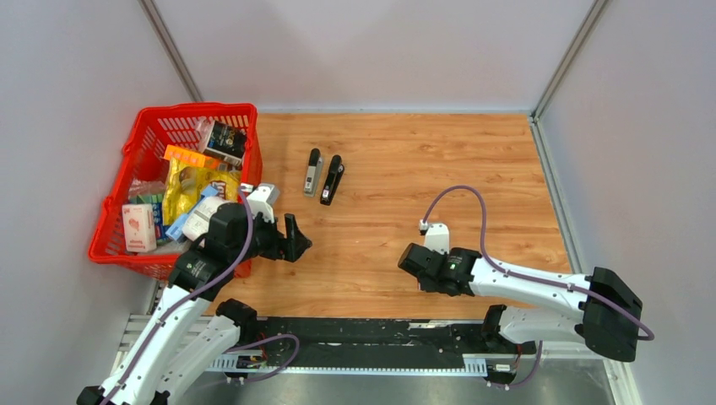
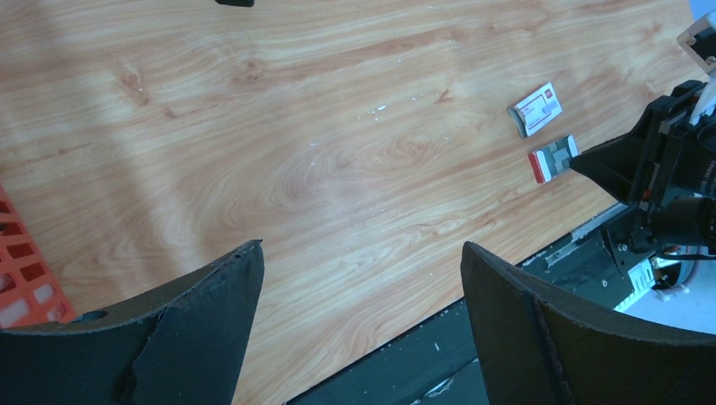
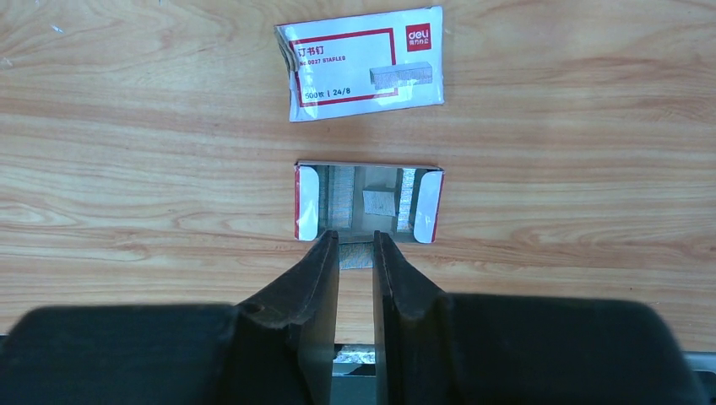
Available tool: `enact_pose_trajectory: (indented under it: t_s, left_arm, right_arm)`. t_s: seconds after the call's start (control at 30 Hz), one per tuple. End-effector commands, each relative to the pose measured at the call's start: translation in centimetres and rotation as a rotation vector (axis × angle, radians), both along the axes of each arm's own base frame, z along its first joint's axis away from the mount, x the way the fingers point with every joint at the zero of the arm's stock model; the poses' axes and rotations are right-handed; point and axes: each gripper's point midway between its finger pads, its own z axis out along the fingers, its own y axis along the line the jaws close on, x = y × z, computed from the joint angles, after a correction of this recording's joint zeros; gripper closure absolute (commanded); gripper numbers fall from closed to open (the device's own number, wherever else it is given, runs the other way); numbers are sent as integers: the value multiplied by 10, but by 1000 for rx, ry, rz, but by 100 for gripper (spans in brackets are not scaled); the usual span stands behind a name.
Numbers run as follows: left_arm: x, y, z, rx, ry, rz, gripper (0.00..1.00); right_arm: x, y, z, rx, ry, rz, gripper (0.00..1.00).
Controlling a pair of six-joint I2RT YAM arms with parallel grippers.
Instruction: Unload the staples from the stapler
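Two black staplers [image 1: 313,171] [image 1: 332,179] lie side by side at the far middle of the wooden table. My right gripper [image 3: 356,236] sits low at the near edge of an open white-and-red staple tray [image 3: 369,202], which holds silvery staples [image 3: 339,196]. Its jaws are nearly closed on a short silvery staple strip [image 3: 356,256] at the tray's near edge. In the top view the right gripper [image 1: 414,261] is near the table's front. My left gripper [image 1: 291,239] is open and empty over bare table, with fingers [image 2: 228,287] wide apart.
The white-and-red box sleeve [image 3: 367,63] lies just beyond the tray; both show in the left wrist view [image 2: 536,108] [image 2: 553,158]. A red basket [image 1: 127,152] full of packets stands at the left. Grey walls enclose the table.
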Motion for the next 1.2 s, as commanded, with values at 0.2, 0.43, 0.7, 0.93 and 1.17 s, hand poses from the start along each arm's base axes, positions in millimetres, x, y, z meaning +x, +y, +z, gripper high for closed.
enact_pose_trajectory:
  t_s: [0.2, 0.43, 0.7, 0.93, 1.17]
  left_arm:
    - [3, -3, 5, -17, -22, -8, 6]
    - [3, -3, 5, -17, -22, -9, 6]
    - [3, -3, 5, -17, -21, -9, 6]
    - [3, -3, 5, -17, -24, -10, 6]
    - [3, -3, 5, -17, -24, -10, 6]
  right_arm:
    - [6, -6, -9, -6, -30, -98, 77]
    - [8, -8, -13, -6, -36, -117, 76]
    - [9, -6, -17, -10, -30, -113, 77]
    - [11, -4, -19, -15, -30, -114, 76]
    - [12, -5, -18, -17, -33, -118, 71]
